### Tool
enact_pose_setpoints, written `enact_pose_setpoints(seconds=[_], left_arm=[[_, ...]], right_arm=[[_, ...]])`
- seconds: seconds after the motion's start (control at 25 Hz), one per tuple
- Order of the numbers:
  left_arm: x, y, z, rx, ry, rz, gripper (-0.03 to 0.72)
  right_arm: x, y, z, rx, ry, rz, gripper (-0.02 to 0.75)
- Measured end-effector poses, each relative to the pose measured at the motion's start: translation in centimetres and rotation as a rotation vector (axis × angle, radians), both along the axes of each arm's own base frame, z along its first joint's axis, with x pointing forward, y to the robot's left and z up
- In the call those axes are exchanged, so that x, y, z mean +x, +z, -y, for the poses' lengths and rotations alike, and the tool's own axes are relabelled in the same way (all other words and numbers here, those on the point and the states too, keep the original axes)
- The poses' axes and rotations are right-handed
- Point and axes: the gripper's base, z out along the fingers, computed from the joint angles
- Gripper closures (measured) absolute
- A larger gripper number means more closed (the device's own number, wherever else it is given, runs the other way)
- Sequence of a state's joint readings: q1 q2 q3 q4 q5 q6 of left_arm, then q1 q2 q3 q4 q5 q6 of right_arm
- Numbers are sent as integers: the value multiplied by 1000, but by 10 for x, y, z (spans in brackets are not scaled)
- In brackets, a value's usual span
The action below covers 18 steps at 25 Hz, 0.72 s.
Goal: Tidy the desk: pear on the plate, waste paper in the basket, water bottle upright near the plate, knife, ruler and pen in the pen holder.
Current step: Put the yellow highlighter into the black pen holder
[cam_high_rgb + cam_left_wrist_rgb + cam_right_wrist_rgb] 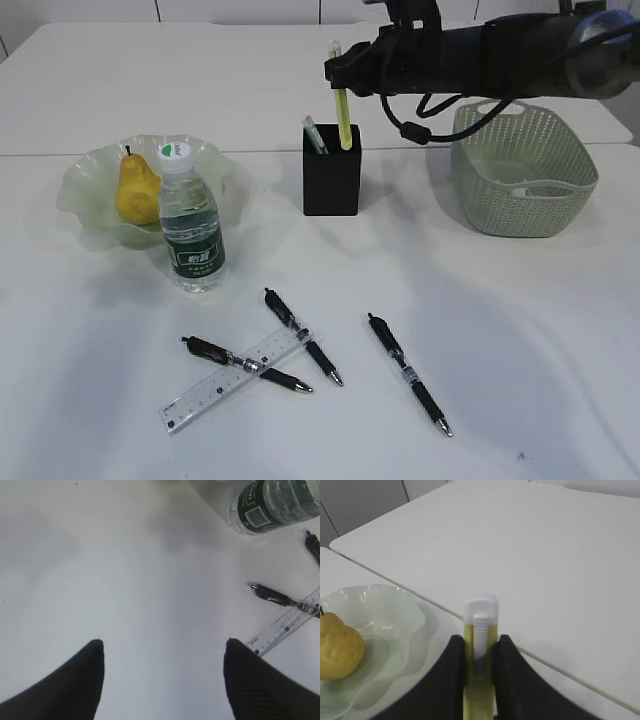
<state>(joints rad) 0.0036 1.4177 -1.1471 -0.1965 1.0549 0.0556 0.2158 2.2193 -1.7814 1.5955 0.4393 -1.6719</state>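
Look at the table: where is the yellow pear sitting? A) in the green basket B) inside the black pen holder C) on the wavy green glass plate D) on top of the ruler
C: the pear rests on the ruffled pale green plate, just behind the upright water bottle.

Black arm (500, 55), looped black cable (420, 120)

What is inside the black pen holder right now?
The pen holder holds a greenish-white item leaning at its left and a yellow knife that the right gripper grips. Their lower parts are hidden by its walls.
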Motion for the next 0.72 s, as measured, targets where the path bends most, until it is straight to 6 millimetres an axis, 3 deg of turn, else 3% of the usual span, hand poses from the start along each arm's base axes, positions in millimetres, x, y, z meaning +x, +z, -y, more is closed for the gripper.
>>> enact_pose_setpoints(seconds=[0.72], left_arm=[[4, -6, 0, 0, 1, -18, 160]], right_arm=[[18, -26, -3, -29, -3, 69, 630]])
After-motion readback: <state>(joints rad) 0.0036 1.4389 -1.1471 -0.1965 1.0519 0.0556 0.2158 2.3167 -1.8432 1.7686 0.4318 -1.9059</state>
